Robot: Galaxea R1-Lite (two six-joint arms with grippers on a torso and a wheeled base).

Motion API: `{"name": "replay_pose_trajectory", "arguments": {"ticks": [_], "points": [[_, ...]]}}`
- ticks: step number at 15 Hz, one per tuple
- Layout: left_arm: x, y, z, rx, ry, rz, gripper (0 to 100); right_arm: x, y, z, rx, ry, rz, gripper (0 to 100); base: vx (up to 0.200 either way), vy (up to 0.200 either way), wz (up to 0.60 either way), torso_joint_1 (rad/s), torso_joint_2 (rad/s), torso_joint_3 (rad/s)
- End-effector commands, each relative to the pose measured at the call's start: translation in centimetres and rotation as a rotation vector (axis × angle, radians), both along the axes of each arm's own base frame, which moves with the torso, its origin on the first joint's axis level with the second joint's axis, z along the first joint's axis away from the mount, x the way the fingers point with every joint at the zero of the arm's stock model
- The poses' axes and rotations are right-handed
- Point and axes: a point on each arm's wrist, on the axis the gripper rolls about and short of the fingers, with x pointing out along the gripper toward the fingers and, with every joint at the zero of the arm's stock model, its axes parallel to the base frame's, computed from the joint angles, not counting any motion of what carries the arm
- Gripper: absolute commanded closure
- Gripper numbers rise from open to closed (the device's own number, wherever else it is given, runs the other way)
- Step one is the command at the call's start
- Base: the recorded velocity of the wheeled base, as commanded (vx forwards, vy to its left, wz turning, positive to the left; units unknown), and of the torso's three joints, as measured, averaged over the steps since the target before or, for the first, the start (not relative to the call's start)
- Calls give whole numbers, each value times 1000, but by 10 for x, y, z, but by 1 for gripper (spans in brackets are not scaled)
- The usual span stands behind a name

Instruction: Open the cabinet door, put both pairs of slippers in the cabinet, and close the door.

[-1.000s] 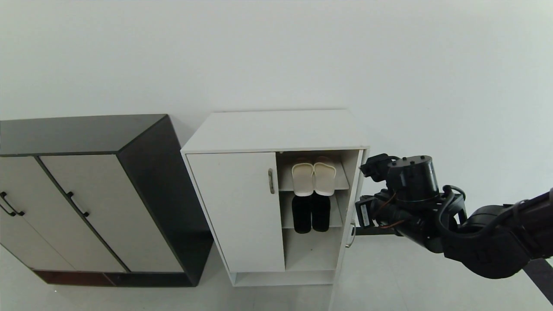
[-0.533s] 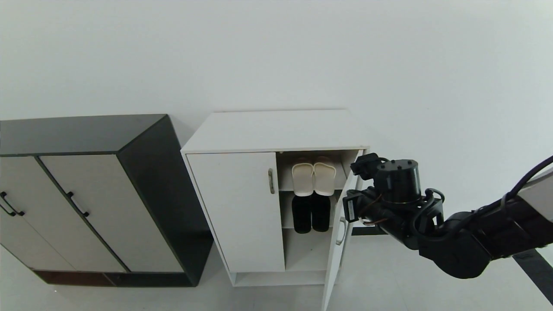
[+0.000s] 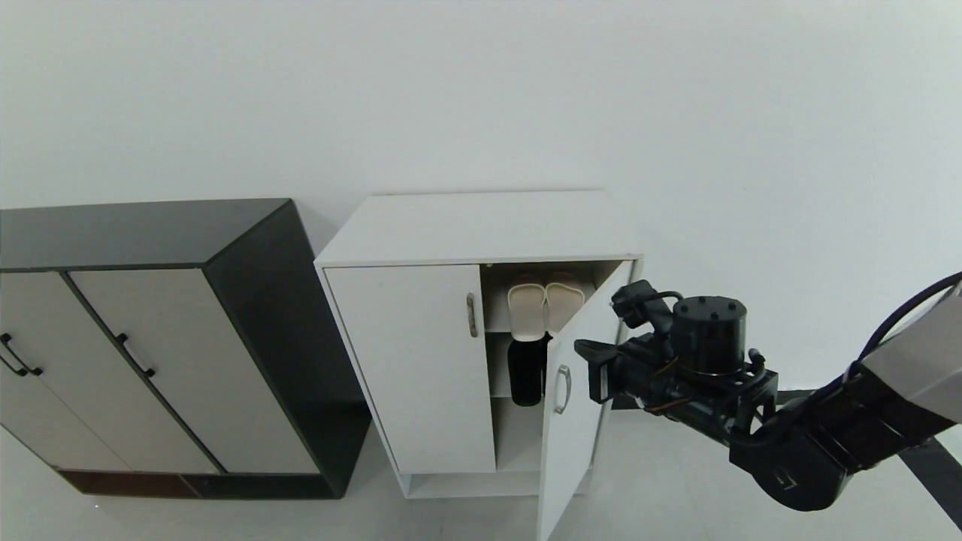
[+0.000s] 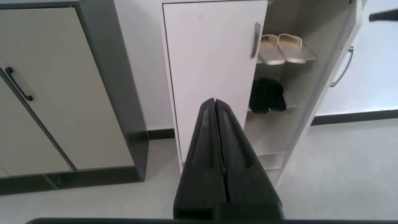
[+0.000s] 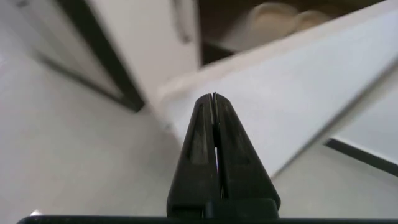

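Cabinet door point(image 3: 573, 443) ajar, rt jaws beside outer face

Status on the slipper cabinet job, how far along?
Done: white slippers and black slippers sit inside the cabinet. In hand: right door stands partly open, the shut right hand at its outer face. Left: close the door fully.
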Motion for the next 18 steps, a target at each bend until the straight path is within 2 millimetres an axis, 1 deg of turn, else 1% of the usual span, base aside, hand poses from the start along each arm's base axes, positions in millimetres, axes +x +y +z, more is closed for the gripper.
{"name": "replay_pose_trajectory", "arguments": {"ticks": [1,3,4,5,6,8,11,15,18], "points": [[0,0,0,0,0,0,100,-5,-26,-5,6,21,81,100,200,0,0,2,-2,2],[0,0,0,1,0,0,100,2,-35,-13,8,32,90,100,200,0,0,-10,0,9],[0,0,0,0,0,0,100,2,-35,-13,8,33,90,100,200,0,0,-7,-2,2],[0,0,0,0,0,0,100,5,-41,-16,9,44,100,100,200,0,0,7,-2,2],[0,0,0,-2,0,0,100,3,-46,-20,3,62,115,100,200,0,0,17,12,2],[0,0,0,0,0,0,100,1,-50,-25,-24,69,128,100,0,0,0,0,0,0],[0,0,0,0,0,0,100,2,-50,-24,-25,58,131,100,0,0,0,0,0,0],[0,0,0,-2,0,0,100,11,-44,-24,-17,45,131,100,0,0,0,0,0,0],[0,0,0,-2,0,0,100,20,-40,-30,-16,49,129,100,0,0,0,0,0,0]]}}
